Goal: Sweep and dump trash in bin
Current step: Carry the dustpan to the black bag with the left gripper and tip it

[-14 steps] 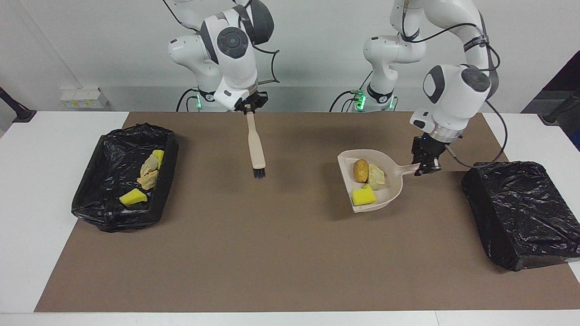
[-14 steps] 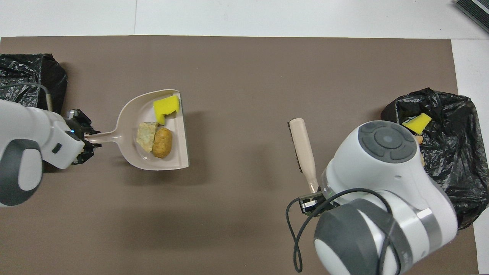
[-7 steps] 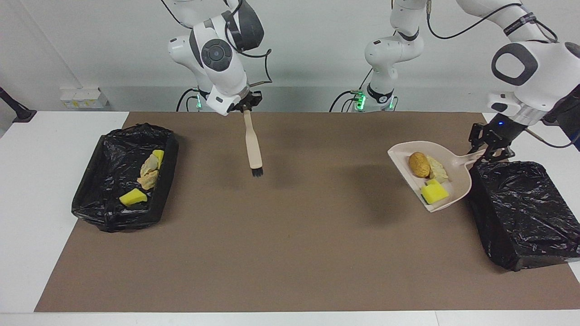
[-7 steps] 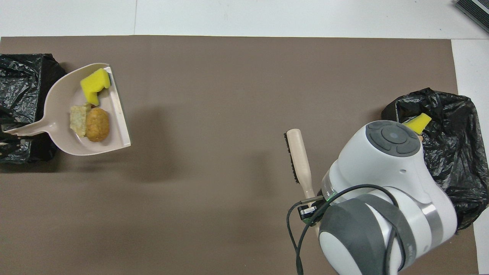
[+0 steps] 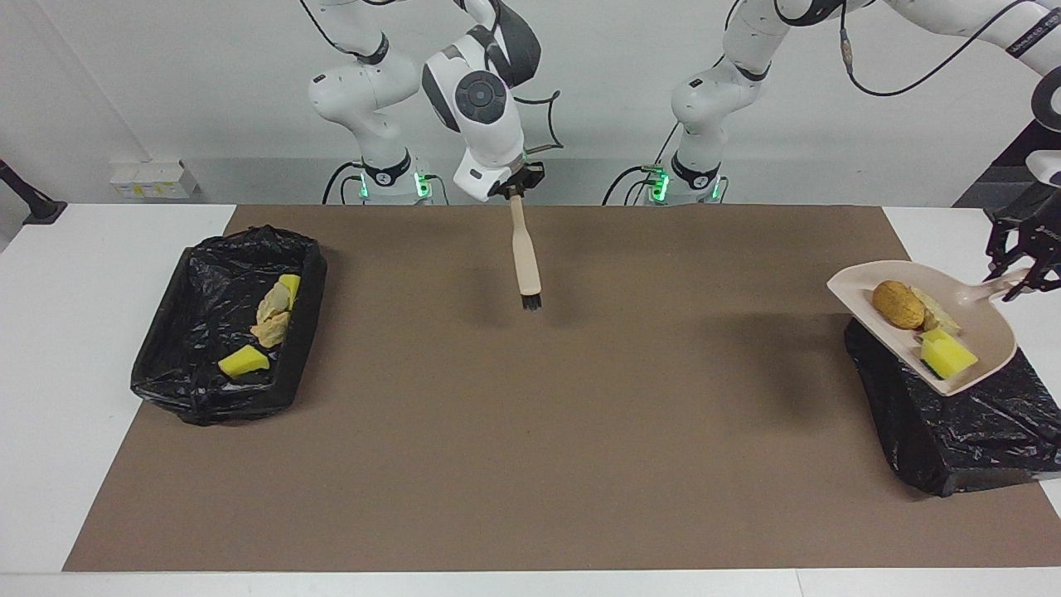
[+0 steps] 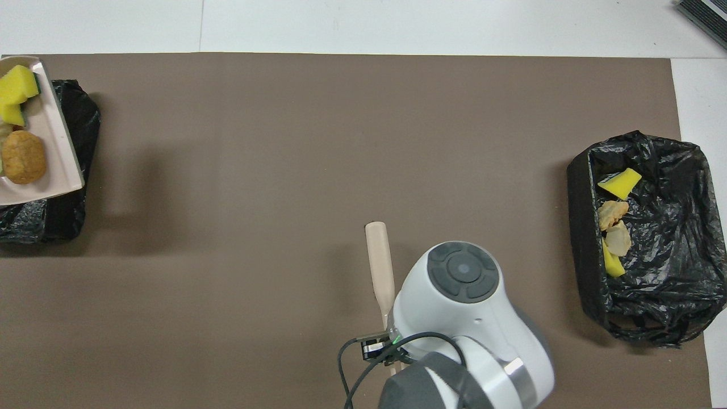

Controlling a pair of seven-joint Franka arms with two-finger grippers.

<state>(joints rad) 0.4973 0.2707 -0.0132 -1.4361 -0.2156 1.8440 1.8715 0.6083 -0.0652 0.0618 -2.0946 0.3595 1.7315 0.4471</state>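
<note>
The left claw (image 5: 1021, 278) is clamped on the handle of the beige dustpan (image 5: 986, 336), which hangs in the air over the black-bagged bin (image 5: 953, 423) at the left arm's end of the desk (image 5: 75, 398). The pan is tilted, its open lip over the bin's edge that faces the middle of the desk. In the pan lies trash: a tan-orange bread-like lump (image 5: 898, 304), a pale crumbly piece (image 5: 935, 313) touching it, and a green-and-yellow sponge (image 5: 947, 356) just beside them, nearest the pan's lower rim. In the overhead view only part of the pan shows at the frame's edge, with the sponge (image 6: 16, 91) and the lump (image 6: 23, 165) on it; the claw itself is out of that view.

The right claw (image 5: 515, 189) is clenched on the end of a brush (image 5: 525, 261) with a light wooden handle and black bristles, which hangs bristles-down over the brown mat (image 5: 530, 464), near the desk's edge by the robots and about midway along it. The brush does not touch the mat; its shadow falls beside it.

At the right arm's end of the desk stands a second black-lined bin (image 5: 191, 390). Inside it lie a yellow sponge wedge (image 5: 243, 361), two tan lumps (image 5: 272, 319) touching each other, and another yellow sponge piece (image 5: 289, 286) at the end nearest the robots.

Between the two bins the mat is bare of trash, and nothing stands between the dustpan and the bin beneath it. A white socket box (image 5: 153, 179) sits by the wall past the right arm's end.
</note>
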